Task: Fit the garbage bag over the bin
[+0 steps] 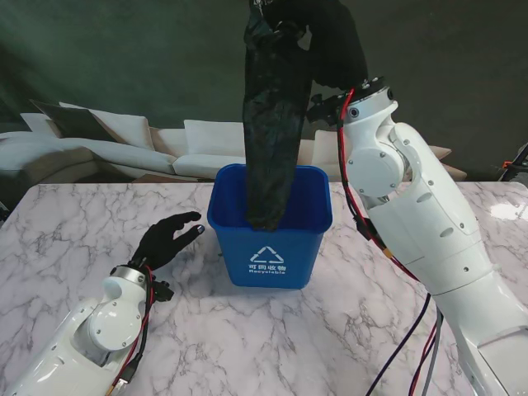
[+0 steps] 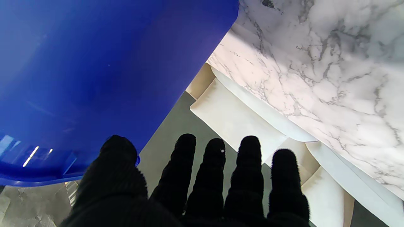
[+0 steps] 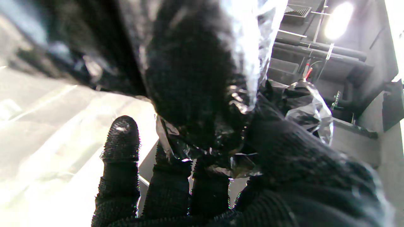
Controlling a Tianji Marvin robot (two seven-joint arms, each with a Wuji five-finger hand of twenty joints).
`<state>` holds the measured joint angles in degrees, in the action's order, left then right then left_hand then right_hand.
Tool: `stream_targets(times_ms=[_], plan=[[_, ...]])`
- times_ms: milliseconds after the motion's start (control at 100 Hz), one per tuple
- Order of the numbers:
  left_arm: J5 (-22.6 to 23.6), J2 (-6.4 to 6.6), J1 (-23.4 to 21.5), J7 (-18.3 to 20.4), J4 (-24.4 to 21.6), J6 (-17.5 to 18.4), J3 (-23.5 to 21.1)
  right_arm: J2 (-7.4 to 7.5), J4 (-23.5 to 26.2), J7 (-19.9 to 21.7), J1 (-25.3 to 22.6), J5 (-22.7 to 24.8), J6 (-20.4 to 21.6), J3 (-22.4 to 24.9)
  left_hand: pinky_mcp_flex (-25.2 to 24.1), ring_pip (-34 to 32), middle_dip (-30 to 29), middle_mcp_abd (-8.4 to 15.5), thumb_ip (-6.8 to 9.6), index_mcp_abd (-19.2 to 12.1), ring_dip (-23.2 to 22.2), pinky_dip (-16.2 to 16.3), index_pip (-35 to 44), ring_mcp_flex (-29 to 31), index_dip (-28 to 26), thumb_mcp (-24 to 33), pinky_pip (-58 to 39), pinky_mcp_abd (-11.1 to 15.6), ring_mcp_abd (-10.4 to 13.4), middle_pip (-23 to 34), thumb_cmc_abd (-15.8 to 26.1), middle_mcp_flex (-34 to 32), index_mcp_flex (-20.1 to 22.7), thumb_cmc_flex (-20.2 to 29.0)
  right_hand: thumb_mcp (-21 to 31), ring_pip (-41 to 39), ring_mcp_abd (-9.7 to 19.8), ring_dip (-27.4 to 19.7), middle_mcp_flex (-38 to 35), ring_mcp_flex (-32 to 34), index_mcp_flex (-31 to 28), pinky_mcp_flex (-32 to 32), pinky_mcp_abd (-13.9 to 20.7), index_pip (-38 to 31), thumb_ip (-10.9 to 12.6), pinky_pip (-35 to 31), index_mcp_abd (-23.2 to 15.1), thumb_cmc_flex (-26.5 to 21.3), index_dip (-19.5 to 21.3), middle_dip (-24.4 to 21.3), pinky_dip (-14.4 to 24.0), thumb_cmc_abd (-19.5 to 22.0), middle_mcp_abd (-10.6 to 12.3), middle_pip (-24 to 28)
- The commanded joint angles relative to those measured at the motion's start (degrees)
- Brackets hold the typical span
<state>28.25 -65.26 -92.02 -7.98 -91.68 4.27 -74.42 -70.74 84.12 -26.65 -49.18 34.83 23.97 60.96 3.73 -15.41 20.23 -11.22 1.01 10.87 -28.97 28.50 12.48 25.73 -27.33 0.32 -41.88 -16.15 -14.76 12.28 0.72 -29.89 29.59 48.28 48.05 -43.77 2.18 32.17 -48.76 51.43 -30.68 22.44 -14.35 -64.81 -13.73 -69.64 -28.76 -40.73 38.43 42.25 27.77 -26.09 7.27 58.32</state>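
A blue bin [image 1: 268,239] with a white recycling mark stands upright in the middle of the marble table [image 1: 74,231]. A black garbage bag [image 1: 272,115] hangs straight down, bunched and long, with its lower end inside the bin. My right hand [image 1: 330,41], in a black glove, is raised high above the bin and shut on the bag's top; in the right wrist view the fingers [image 3: 167,176] pinch crumpled black film [image 3: 189,78]. My left hand [image 1: 169,239] hovers open just left of the bin, fingers [image 2: 214,164] spread beside the blue bin wall [image 2: 94,69].
White sofas [image 1: 132,140] stand beyond the table's far edge. Red and black cables [image 1: 404,330] hang along my right arm, nearer to me on the right.
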Motion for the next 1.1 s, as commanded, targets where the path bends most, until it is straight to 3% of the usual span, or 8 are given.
stream_targets(times_ms=[0, 300, 720, 1090], plan=[[-0.21, -0.09, -0.14, 0.85, -0.28, 0.15, 0.10, -0.35, 0.07, -0.49, 0.66, 0.05, -0.54, 0.19, -1.10, -0.44, 0.60, 0.58, -1.22, -0.50, -0.36, 1.17, -0.72, -0.81, 0.35, -1.87, 1.32, -0.68, 0.03, 0.26, 2.36, 0.09, -0.84, 1.27, -0.22, 0.49, 1.38, -0.44, -0.96, 1.24, 0.22, -0.62, 1.35, -1.98, 0.44, 0.63, -6.61, -2.27, 1.56, 0.19, 0.31, 4.22, 1.79, -1.12], [-0.24, -0.05, -0.02, 1.06, -0.24, 0.22, 0.41, -0.45, -2.84, -0.91, -0.16, 0.26, 0.24, -1.18, -1.12, -0.45, 0.60, 0.62, -1.22, -0.48, -0.36, 1.18, -0.69, -0.74, 0.34, -1.86, 1.34, -0.60, 0.08, 0.24, 2.36, 0.11, -0.76, 1.28, -0.40, 0.48, 1.23, -0.39, -1.03, 1.18, 0.31, -0.76, 1.30, -1.98, 0.50, 0.75, -6.62, -2.29, 1.47, 0.12, 0.39, 4.11, 1.69, -1.08], [-0.28, -0.04, 0.28, 1.19, -0.07, 0.09, 0.79, 0.11, -2.66, -0.23, -6.77, 1.47, 2.96, -3.19, -1.11, -0.44, 0.59, 0.62, -1.22, -0.51, -0.36, 1.19, -0.71, -0.74, 0.34, -1.88, 1.35, -0.63, 0.13, 0.23, 2.38, 0.12, -0.78, 1.28, -0.38, 0.58, 0.90, -0.39, -1.16, 1.19, 0.26, -0.83, 0.79, -1.99, 0.50, 0.90, -5.91, -2.39, 1.08, 0.03, 0.50, 3.98, 1.37, -1.11], [-0.10, -0.03, 0.16, 1.12, -0.24, 0.04, 0.77, 0.25, -5.92, -1.21, -8.95, 3.43, 5.10, -5.88, -1.08, -0.45, 0.58, 0.57, -1.21, -0.51, -0.36, 1.20, -0.71, -0.73, 0.33, -1.85, 1.35, -0.63, 0.16, 0.22, 2.36, 0.15, -0.80, 1.36, -0.37, 1.09, 0.75, -0.57, -1.17, 1.02, 0.24, -1.21, 0.48, -1.94, 0.49, 1.25, -5.56, -2.46, 0.76, -0.11, 0.43, 3.97, 1.20, -1.32]])
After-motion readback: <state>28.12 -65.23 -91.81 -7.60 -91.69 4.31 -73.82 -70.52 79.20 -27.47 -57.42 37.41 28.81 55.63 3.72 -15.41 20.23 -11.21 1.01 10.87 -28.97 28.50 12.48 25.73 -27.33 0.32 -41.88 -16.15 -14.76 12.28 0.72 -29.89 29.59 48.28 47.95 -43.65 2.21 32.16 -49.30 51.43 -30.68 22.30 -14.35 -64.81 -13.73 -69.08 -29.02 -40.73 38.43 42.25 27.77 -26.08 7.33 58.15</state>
